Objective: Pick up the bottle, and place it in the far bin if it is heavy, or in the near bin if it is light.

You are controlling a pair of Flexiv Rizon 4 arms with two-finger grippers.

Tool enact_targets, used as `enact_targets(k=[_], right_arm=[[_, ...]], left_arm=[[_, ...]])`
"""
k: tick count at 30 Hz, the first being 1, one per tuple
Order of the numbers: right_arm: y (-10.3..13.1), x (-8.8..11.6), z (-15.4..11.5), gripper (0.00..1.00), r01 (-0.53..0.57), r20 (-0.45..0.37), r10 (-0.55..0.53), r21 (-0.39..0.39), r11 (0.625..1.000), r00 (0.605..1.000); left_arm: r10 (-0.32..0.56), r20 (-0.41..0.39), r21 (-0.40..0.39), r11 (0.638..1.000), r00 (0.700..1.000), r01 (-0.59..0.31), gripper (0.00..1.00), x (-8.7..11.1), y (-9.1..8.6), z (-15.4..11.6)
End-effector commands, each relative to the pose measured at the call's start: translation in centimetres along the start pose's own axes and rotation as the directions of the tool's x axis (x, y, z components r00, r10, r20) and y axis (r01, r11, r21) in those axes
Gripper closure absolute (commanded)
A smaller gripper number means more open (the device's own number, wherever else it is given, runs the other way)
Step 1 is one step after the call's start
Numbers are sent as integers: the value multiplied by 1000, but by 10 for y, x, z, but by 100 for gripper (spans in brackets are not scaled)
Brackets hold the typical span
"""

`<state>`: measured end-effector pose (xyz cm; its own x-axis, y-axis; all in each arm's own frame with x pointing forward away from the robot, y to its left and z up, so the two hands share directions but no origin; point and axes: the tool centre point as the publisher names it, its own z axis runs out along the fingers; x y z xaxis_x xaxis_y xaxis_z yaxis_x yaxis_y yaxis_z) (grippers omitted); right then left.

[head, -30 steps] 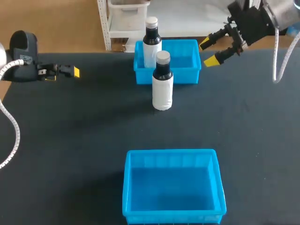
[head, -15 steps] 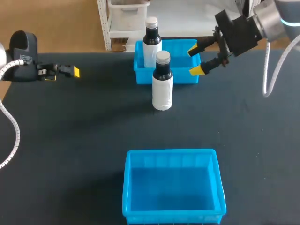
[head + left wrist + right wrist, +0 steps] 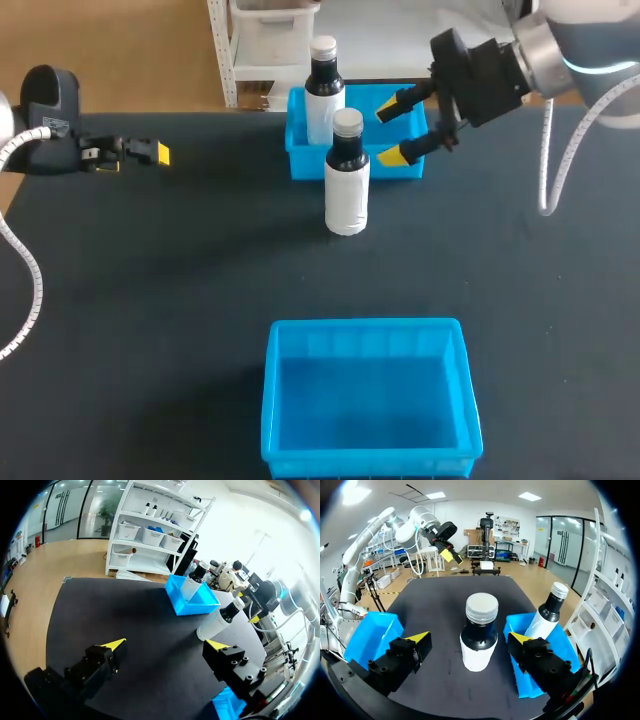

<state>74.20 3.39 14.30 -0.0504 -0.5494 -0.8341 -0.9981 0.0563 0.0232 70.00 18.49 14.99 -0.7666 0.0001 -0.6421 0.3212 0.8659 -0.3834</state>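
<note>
Our right claw (image 3: 392,131) is spread wide with nothing in it. Over the last second it's swung in from the far right of the table (image 3: 150,300) and now sits just beside the bottle (image 3: 347,185), close but not touching. In the right wrist view the bottle is dead centre ahead of the open claw, so the lineup looks good to us. The bottle stands upright on the table, just in front of the far bin (image 3: 303,162), which already has a second bottle (image 3: 322,95) standing in it. The near bin (image 3: 365,325) sits well apart, on our side of the table. Our left claw (image 3: 165,645) is wide open too, parked off at the left edge, and it hasn't budged. So we're still on the approach with no grasp made, which means no heavy-or-light call yet. We reckon the next bit is to slide on around the bottle and close up, minding the far bin's wall and that second bottle right behind.
</note>
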Motion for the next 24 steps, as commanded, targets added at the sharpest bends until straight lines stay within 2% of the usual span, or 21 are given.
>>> enact_targets(k=[1,16,24], right_arm=[[-14,-2,11,0,-9,5,9,-33,999,1000],[-19,-8,43,0,-50,0,50,-51,997,999],[-17,-10,50,0,-68,5,68,-57,996,998]], left_arm=[[0,0,0,1000,1000,0,0,0,0,0],[0,0,0,1000,1000,0,0,0,0,0],[0,0,0,1000,1000,0,0,0,0,0]])
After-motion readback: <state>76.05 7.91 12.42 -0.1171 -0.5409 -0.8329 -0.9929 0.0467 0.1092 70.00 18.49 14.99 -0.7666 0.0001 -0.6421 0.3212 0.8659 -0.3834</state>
